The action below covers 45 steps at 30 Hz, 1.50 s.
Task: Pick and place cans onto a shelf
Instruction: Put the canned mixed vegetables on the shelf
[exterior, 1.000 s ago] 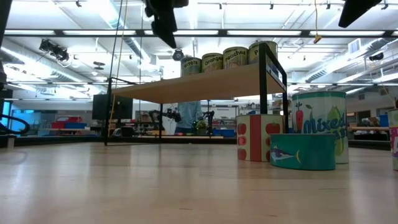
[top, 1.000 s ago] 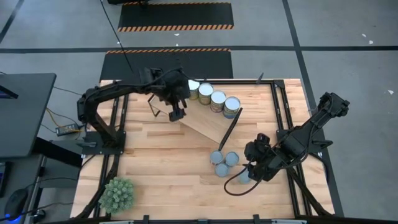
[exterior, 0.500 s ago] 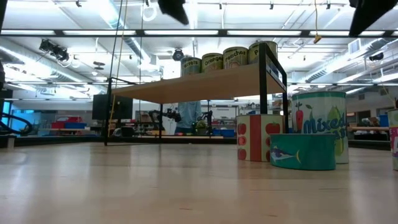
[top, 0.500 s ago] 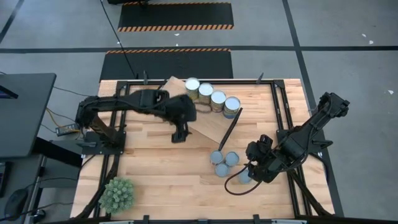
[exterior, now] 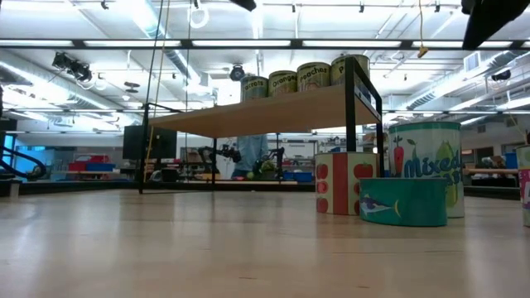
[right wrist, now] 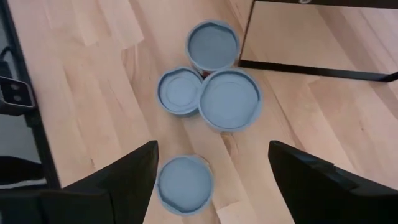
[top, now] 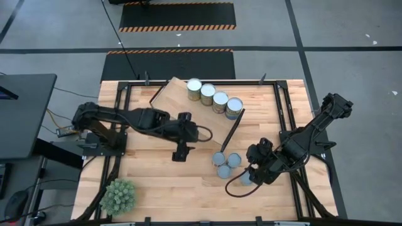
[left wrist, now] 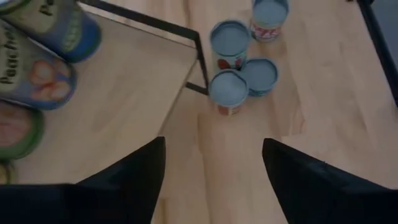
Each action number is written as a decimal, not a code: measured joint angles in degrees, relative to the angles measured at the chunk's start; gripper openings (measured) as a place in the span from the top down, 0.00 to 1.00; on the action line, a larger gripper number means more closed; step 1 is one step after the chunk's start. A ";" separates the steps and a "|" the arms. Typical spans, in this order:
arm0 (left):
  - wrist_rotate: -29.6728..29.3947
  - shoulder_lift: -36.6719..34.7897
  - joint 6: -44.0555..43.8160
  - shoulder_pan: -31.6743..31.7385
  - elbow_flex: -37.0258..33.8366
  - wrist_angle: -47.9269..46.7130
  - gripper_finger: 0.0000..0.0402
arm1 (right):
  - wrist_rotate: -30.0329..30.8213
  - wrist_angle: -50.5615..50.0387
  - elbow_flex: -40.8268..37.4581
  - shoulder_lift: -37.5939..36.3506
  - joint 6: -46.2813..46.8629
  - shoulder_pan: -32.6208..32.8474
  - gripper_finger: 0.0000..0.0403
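The left claw (top: 179, 155) hangs over the middle of the table (top: 157, 182), just off the near edge of the shelf (top: 207, 122), its two dark fingers (left wrist: 134, 171) spread apart with nothing between them. From its wrist view the shelf's corner and black frame lie ahead, and past that corner the loose cans on the table. The right claw (top: 255, 177) hangs well above the table, right of the middle, toward the front, its fingers (right wrist: 124, 171) also spread wide and empty, with one blue-topped can (right wrist: 185, 184) directly below the gap between them. That can (top: 246, 177) stands apart from a tight cluster of three cans (top: 226, 164) that touch one another just beside the shelf's right front leg. Four more cans (top: 215, 98) stand in a slanted row along the shelf's back edge, touching or nearly touching; in the low view their labelled sides (exterior: 300, 78) show above the plank. The shelf sits skewed on the table's back half, on thin black legs (exterior: 350, 124). In the low view the floor-level cans (exterior: 403, 201) stand at the right, beside the shelf's leg. A spiky green plant ball (top: 119, 196) rests near the table's front left corner, well apart from everything else.
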 joint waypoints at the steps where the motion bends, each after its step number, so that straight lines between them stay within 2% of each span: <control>1: -0.03 -0.35 -0.28 -0.41 -1.20 0.84 0.33 | -0.02 0.50 0.00 0.02 0.00 0.02 0.22; 12: -1.66 -4.66 -5.92 -4.29 -12.27 7.50 0.45 | 0.05 0.98 0.00 0.09 0.08 -0.04 0.11; 18: -3.32 -10.55 -7.86 -4.95 -18.84 11.62 0.50 | 0.48 1.11 0.00 0.09 -0.06 -0.04 0.04; 25: -3.52 -18.86 -11.14 -4.93 -27.86 17.21 0.53 | 0.55 2.43 0.00 0.87 0.52 -0.32 0.04; 36: -4.54 -30.53 -17.95 -4.82 -41.02 22.90 0.55 | -2.92 4.37 1.79 8.57 0.60 -2.73 0.05; 45: -7.06 -38.03 -22.78 -4.13 -48.96 27.96 0.55 | -0.94 -1.65 3.27 7.97 4.65 -2.14 0.05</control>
